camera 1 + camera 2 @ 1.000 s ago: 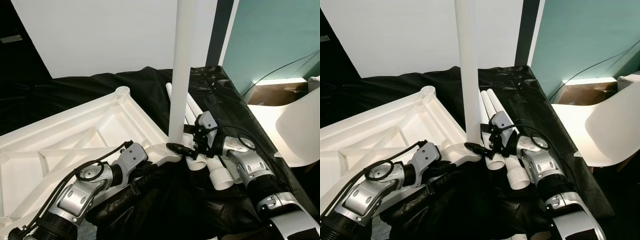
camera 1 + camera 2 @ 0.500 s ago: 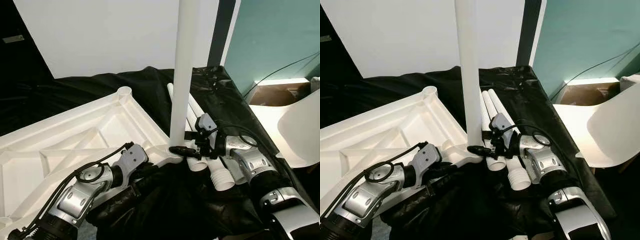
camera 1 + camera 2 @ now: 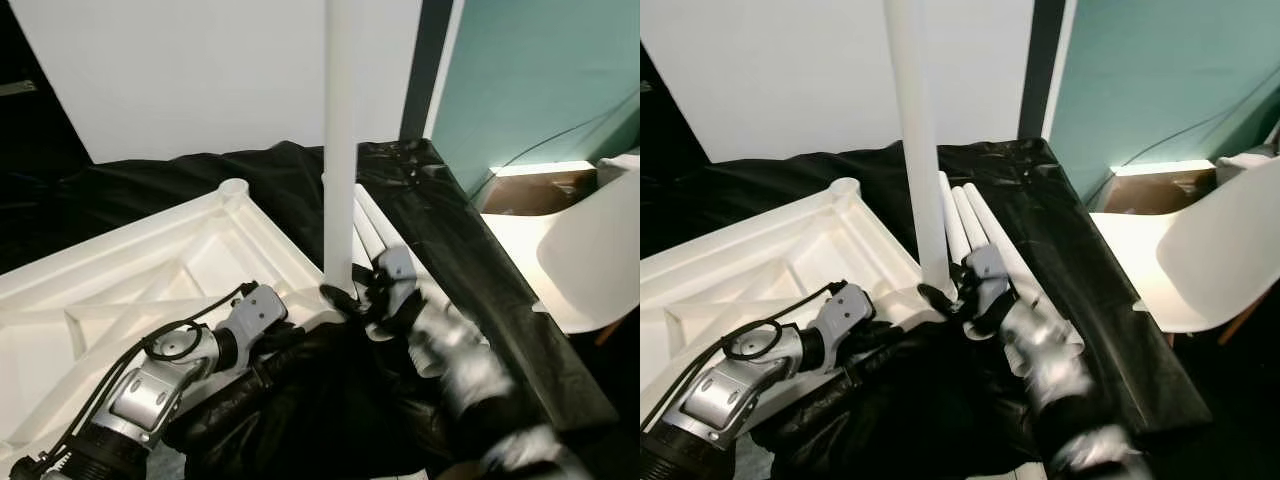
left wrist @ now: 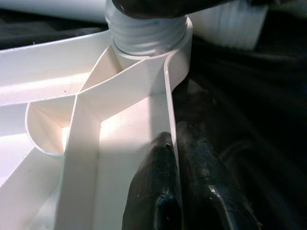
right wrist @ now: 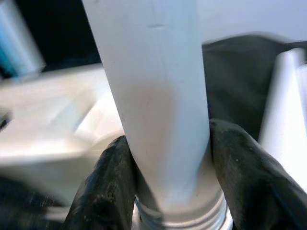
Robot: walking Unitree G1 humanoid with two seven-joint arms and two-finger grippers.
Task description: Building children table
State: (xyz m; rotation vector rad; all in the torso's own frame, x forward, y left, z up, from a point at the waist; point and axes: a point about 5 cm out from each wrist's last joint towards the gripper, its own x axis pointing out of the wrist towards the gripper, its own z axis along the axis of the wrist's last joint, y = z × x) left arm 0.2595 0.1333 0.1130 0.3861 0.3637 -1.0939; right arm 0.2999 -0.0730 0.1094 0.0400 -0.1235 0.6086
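From our head views, our right pincer (image 3: 952,296), now blurred, has turned at the upright leg (image 3: 338,150) in the tabletop (image 3: 150,270) corner socket: probably screwing. Left wrist view: left pincer (image 4: 176,191) clamps the tabletop rim. Right wrist view: fingers (image 5: 103,187) grip the leg's base.

The head views are evenly lit and fairly bright, with soft daylight on the white wall (image 3: 200,70) and glossy glints on the black sheet (image 3: 430,190). The right arm (image 3: 470,375) is smeared by motion blur, while the left arm (image 3: 160,375) stays sharp. The left wrist view shows warm glare on white plastic and deep shadow beside it. The right wrist view is soft and out of focus only in the background.
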